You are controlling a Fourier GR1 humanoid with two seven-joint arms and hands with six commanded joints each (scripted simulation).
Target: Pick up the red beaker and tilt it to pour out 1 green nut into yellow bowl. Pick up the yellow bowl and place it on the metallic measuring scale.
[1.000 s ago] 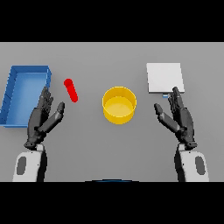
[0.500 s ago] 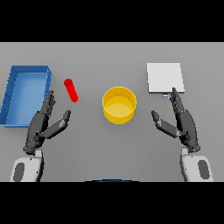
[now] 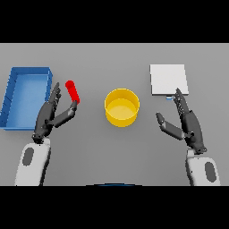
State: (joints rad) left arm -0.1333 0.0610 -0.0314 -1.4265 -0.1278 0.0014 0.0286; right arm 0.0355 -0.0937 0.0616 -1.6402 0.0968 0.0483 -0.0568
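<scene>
So we're at the grab-the-beaker step, and nothing's actually held yet. Going big to small: the grey table (image 3: 112, 165) carries a blue tray (image 3: 12, 94) far left, the metallic measuring scale (image 3: 167, 79) far right, and the yellow bowl (image 3: 122, 107) in the middle. The red beaker (image 3: 72, 91) stands upright just right of the tray, between it and the bowl, well apart from the scale.

To do this bit well, we'd say wrap the beaker round its middle, not pinch the end, since it's thin and looks like it could tip over. We'd also want it level until it's over the bowl, because only one nut should drop. We can't see the green nut from here.

Pose-wise, our left hand (image 3: 48, 117) sits right by the beaker, fingers spread and straight along its left side, thumb reaching in front of its lower part, not closed on it. Our right hand (image 3: 188, 123) hovers near the scale's near edge, fingers apart, holding nothing.
</scene>
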